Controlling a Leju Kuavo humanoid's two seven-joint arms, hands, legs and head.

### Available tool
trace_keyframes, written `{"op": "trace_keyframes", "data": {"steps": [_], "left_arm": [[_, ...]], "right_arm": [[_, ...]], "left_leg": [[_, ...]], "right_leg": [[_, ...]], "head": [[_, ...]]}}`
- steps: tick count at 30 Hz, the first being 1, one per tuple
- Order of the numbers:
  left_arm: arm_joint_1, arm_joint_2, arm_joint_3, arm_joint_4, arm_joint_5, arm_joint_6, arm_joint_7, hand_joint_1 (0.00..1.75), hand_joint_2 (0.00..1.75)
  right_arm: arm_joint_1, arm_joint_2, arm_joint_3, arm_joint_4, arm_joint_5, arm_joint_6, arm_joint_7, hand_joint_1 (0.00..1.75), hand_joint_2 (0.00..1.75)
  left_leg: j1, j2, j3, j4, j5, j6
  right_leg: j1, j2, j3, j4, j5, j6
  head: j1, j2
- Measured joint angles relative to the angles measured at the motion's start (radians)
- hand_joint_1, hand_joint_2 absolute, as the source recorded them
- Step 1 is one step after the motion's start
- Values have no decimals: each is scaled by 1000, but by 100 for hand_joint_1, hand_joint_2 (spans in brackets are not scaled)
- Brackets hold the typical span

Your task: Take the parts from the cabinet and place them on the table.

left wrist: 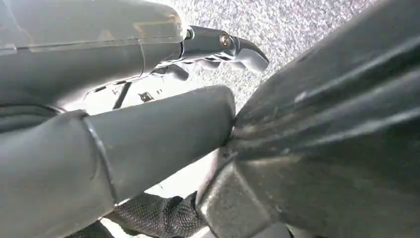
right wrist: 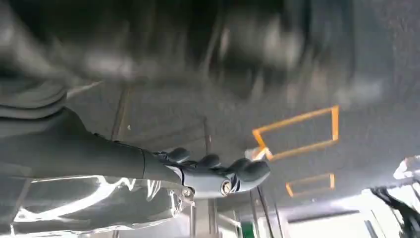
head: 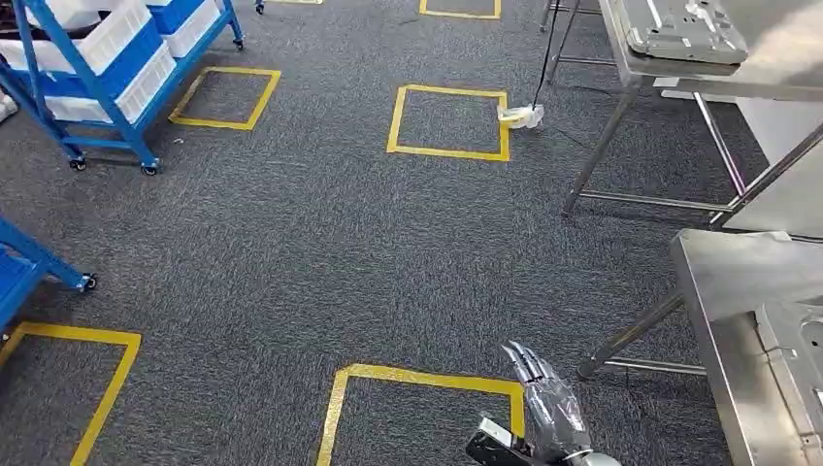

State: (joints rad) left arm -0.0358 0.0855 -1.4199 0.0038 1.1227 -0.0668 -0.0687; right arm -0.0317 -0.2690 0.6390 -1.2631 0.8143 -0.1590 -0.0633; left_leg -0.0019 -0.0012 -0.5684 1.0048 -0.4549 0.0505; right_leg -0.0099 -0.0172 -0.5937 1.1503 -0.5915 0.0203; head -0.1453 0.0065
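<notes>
A flat grey metal part lies on the far steel table at the upper right. Another metal part rests on the near steel table at the right edge. The blue cabinet rack with white bins stands at the far left. My right hand hangs low beside the near table, fingers stretched and empty; in the right wrist view the right hand holds nothing. My left hand hangs by my body, its fingers extended and apart from the thumb, nothing gripped.
Grey carpet carries several yellow taped squares. A cable with a pale taped bundle hangs near the far table's legs. A second blue cart juts in at the left edge.
</notes>
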Motion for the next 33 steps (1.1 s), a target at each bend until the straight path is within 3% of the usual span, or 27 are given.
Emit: {"op": "trace_keyframes", "data": {"steps": [1,2,3,4,6,7,8,10,11,12,13,14,15,17,18,19,20,21,22,23,24,27,28,29,30,32,33], "left_arm": [[-1,1,0,-5,-1,3,1,0,0],[-1,3,-1,-9,-3,5,1,0,0],[-1,4,-1,-15,-3,8,3,0,0],[-1,6,-1,-20,-3,11,4,0,0],[-2,10,-2,-31,-3,21,1,0,0],[-2,14,-2,-37,-2,29,-16,0,0],[-5,18,-1,-45,0,34,-30,0,0],[-3,26,-1,-52,12,34,-49,0,0],[1,30,-1,-53,15,34,-54,0,0],[6,32,-1,-55,19,34,-57,0,0],[6,38,-1,-55,23,34,-57,0,0],[5,39,-1,-58,28,33,-57,0,0],[4,39,-1,-60,31,32,-56,0,0],[6,40,1,-60,37,37,-55,0,0],[8,40,3,-60,47,40,-56,0,0],[11,40,6,-60,55,43,-57,0,0],[15,40,11,-60,64,48,-57,0,0],[18,40,15,-60,68,51,-57,0,0],[20,40,20,-59,74,53,-57,0,0],[17,38,24,-58,77,54,-57,0,0],[15,35,27,-53,81,54,-58,0,0],[15,25,30,-39,81,56,-58,0,0],[13,20,30,-36,80,56,-58,0,0],[12,17,30,-33,80,56,-59,0,0],[8,15,30,-31,80,56,-59,0,0],[3,9,30,-26,80,57,-59,0,0],[2,8,30,-24,80,57,-60,0,0]], "right_arm": [[5,13,0,59,-27,-13,-2,0,175],[12,25,2,117,-61,-24,-7,0,175],[19,36,3,175,-98,-39,-15,0,175],[23,48,4,230,-133,-50,-22,0,175],[24,72,5,346,-231,-70,-62,0,175],[20,92,4,421,-309,-69,-97,0,175],[18,108,-1,488,-370,-61,-123,0,175],[19,156,-24,605,-489,-17,-164,0,175],[21,183,-42,663,-530,-9,-177,0,0],[21,201,-57,704,-552,-1,-179,0,0],[19,224,-71,748,-569,8,-179,0,0],[19,240,-82,784,-587,16,-179,0,0],[23,249,-94,821,-610,24,-176,0,0],[39,263,-127,898,-667,41,-164,0,0],[49,271,-142,928,-694,46,-156,0,0],[58,274,-160,954,-724,48,-151,0,0],[65,280,-183,979,-757,47,-147,0,0],[68,285,-206,996,-784,42,-147,0,0],[69,291,-231,1009,-817,35,-151,0,0],[70,298,-264,1022,-861,30,-161,0,175],[70,304,-296,1032,-896,31,-169,0,175],[69,311,-375,1052,-944,68,-193,0,175],[70,311,-390,1057,-946,76,-196,0,175],[71,310,-404,1064,-948,80,-199,0,175],[72,311,-418,1070,-950,84,-201,0,175],[76,311,-436,1082,-951,85,-201,0,175],[78,311,-442,1086,-951,85,-201,0,175]], "left_leg": [[-1,-13,-1,0,0,1],[-3,-26,-2,0,1,1],[-4,-41,-3,1,1,2],[-5,-54,-2,2,1,2],[-5,-80,0,6,0,0],[-3,-92,1,8,-2,-2],[-8,-101,-3,13,-4,-7],[-1,-119,-9,13,-1,-17],[3,-129,-9,9,1,-25],[1,-138,-16,6,2,-33],[2,-110,-14,20,-9,-35],[-4,-54,-29,54,-38,-41],[-3,-32,-60,117,-78,-47],[2,-18,-131,267,-149,-56],[5,-16,-152,309,-156,-61],[8,-13,-145,298,-139,-63],[11,-7,-115,242,-102,-65],[14,4,-68,158,-61,-67],[14,35,-15,64,-24,-66],[9,79,8,12,-33,-60],[3,63,10,10,-25,-48],[-2,33,6,8,-25,-31],[8,23,18,-3,-17,-20],[6,15,19,-6,-14,-15],[7,8,18,-6,-12,-9],[4,-17,15,-5,-11,-7],[4,-29,14,-4,-11,-7]], "right_leg": [[0,9,-41,83,-37,1],[-1,11,-74,146,-56,0],[-1,13,-92,174,-52,-2],[0,14,-85,152,-26,-5],[0,29,-17,3,66,-13],[-2,61,26,-90,108,-18],[0,97,37,-118,94,-19],[5,76,37,-122,98,-19],[7,67,38,-121,98,-22],[3,57,41,-131,103,-30],[-2,42,47,-142,109,-37],[-1,35,50,-149,110,-43],[2,20,51,-149,109,-50],[5,-11,53,-149,104,-53],[6,-28,53,-148,102,-53],[6,-42,54,-148,100,-51],[6,-53,55,-146,98,-49],[5,-62,57,-144,95,-47],[5,-70,60,-141,90,-42],[10,-76,61,-135,85,-35],[11,-81,62,-131,80,-28],[9,-105,73,-135,78,-16],[4,-99,73,-130,70,-8],[0,-46,66,-103,47,-5],[-2,-11,39,-42,6,-4],[-3,12,-39,119,-69,-2],[-3,14,-65,168,-78,-1]], "head": [[0,0],[0,0],[0,0],[0,0],[0,0],[0,0],[0,0],[0,0],[0,0],[0,0],[0,0],[-2,0],[-2,0],[-2,0],[-2,0],[-2,0],[-2,0],[-2,0],[-2,0],[-2,0],[0,0],[-1,0],[-1,0],[0,0],[1,0],[1,0],[1,0]]}}
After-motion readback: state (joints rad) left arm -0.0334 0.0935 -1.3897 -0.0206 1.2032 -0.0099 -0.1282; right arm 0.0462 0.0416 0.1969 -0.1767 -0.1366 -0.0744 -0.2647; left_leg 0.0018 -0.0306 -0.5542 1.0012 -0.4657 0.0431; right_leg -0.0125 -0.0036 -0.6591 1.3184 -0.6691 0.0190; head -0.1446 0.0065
